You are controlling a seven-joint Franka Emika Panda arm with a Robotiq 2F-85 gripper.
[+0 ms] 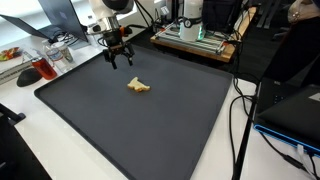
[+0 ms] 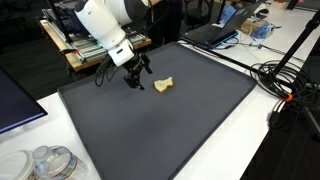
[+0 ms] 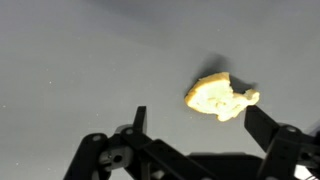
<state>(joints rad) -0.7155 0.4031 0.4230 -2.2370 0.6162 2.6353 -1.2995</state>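
End effector (image 3: pixel 195 116), jaws wide, near yellow lump (image 3: pixel 218 96) on grey mat (image 3: pixel 60 60).

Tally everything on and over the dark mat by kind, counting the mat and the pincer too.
Pale yellow piece: 1
Dark mat: 1
Pincer, open, beside the piece: 1
Total: 3

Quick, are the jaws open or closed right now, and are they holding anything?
Jaws: open, holding nothing; the small yellow piece lies on the dark mat near them, untouched.
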